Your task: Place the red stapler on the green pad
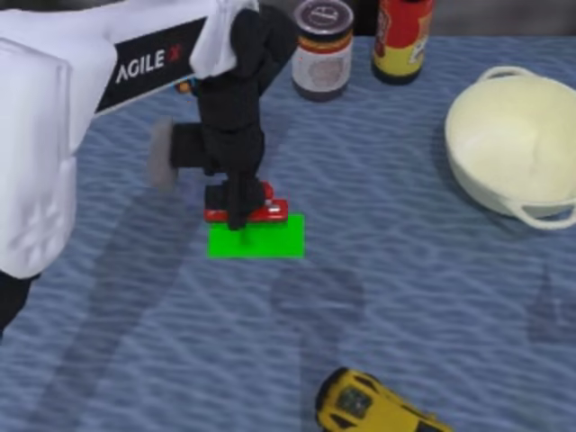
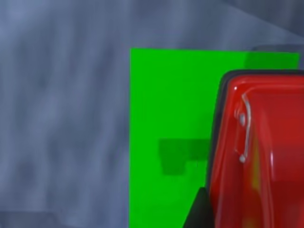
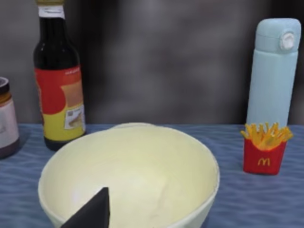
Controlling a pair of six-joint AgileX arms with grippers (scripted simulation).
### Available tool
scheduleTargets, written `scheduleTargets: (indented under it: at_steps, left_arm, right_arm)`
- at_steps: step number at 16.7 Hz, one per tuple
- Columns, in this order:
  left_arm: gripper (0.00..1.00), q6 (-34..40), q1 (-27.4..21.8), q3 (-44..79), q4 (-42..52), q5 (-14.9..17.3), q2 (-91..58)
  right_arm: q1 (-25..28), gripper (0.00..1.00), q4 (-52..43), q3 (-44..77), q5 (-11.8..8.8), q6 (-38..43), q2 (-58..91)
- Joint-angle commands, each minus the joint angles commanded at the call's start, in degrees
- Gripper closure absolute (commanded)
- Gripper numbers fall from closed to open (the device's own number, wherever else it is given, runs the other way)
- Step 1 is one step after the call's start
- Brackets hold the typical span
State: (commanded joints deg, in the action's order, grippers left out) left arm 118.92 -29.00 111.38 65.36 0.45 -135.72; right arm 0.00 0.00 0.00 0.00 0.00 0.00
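Red stapler placement is the job on this blue worktop (image 1: 432, 297), and going from the biggest thing down: my left arm reaches in from the worktop's far left corner, and its jaws (image 1: 238, 211) are closed on the red stapler (image 1: 268, 212), holding it directly over the far edge of the green pad (image 1: 256, 238) near the worktop's middle. I cannot tell whether the stapler touches the pad yet. Its long axis runs parallel to the pad's long side, so I judge only a short shift toward the near edge and a lowering remain. In the left wrist view the stapler (image 2: 266, 156) overlaps one side of the pad (image 2: 166, 118), not its centre. My right arm is parked off the right edge, facing a cream bowl (image 3: 142, 166); whether its jaws are open cannot be told.
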Motion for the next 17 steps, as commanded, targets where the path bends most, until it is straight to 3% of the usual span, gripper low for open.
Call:
scheduleTargets:
  at_steps: [7, 17]
  left_arm:
    - [1.00, 0.1, -0.3, -3.7, -4.2, 0.0, -0.6]
    - [0.25, 0.1, -0.3, -3.7, -4.2, 0.0, -0.6]
  right_arm:
    - [0.0, 0.00, 0.0, 0.0, 0.0, 0.0, 0.0]
    - [0.0, 0.00, 0.0, 0.0, 0.0, 0.0, 0.0]
